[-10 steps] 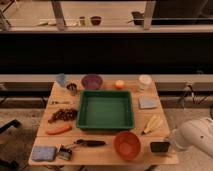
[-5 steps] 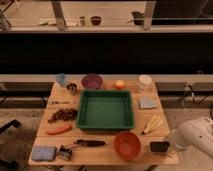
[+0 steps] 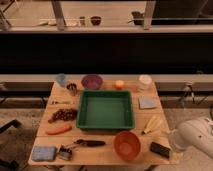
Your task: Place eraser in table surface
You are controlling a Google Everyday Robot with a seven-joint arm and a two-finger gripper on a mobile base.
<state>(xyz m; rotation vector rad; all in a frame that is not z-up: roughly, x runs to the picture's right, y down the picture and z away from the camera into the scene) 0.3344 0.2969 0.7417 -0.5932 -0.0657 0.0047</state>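
Note:
The eraser (image 3: 160,149) is a small flat black block lying on the table surface (image 3: 102,156), near the front right corner, just right of the orange-brown bowl (image 3: 126,145). My white arm (image 3: 195,137) comes in from the lower right, beside the table's right edge. The gripper (image 3: 174,143) is at its near end, just right of the eraser and at about table height. I cannot tell whether it touches the eraser.
A green tray (image 3: 105,109) fills the table's middle. At the back stand a blue cup (image 3: 61,79), a purple bowl (image 3: 91,81), an orange (image 3: 119,84) and a white container (image 3: 145,81). A grey pad (image 3: 147,102) and a banana (image 3: 152,125) lie right; a carrot (image 3: 58,129) and a blue-grey sponge (image 3: 43,153) lie left.

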